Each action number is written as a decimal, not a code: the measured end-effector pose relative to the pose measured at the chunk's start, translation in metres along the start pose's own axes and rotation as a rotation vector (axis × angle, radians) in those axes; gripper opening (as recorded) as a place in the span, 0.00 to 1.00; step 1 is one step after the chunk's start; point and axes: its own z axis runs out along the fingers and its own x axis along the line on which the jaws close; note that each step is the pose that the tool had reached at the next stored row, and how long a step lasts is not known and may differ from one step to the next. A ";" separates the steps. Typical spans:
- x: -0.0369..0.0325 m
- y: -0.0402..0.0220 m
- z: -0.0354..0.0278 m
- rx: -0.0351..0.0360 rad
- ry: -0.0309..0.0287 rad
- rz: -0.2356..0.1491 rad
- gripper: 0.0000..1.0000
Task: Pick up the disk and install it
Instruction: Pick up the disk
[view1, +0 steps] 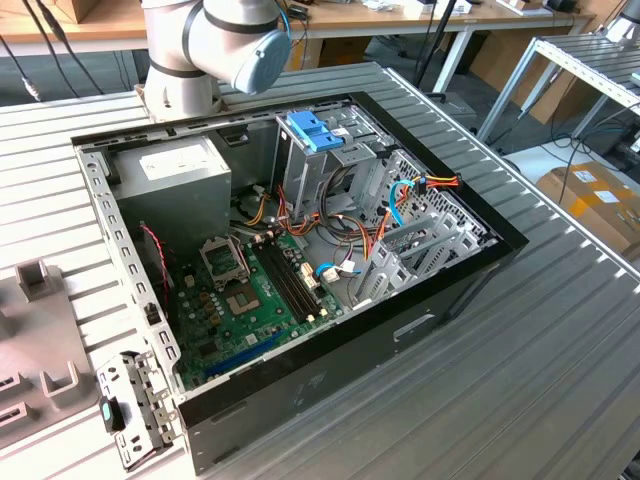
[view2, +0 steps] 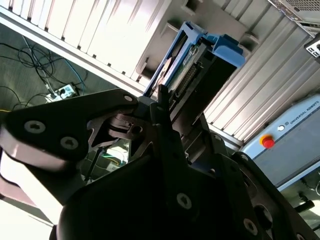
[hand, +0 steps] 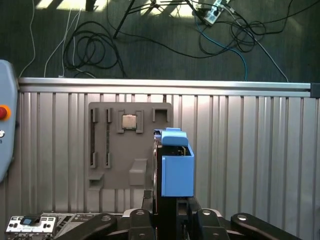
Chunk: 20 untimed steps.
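Disk: stood on edge in the gripper, clear of the ribbed table.
Jaws: were clamped on the Disk.
Arm: rose beyond the open computer case.
Nearby: grey fixture tray carried a processor chip.

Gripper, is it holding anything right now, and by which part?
Yes: the gripper clamps the flat, rectangular, blue-railed disk by the end nearest the wrist.

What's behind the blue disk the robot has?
Behind the disk, held by the end effector, lies a grey tray with a small square chip, on the ribbed table. The disk hides part of the tray's edge.
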 end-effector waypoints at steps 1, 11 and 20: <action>0.0000 -0.0022 0.0000 0.0000 0.0000 0.000 0.35; 0.0003 -0.0269 0.0004 0.0001 0.0000 0.000 0.35; 0.0008 -0.0637 0.0010 0.0001 -0.0001 0.000 0.35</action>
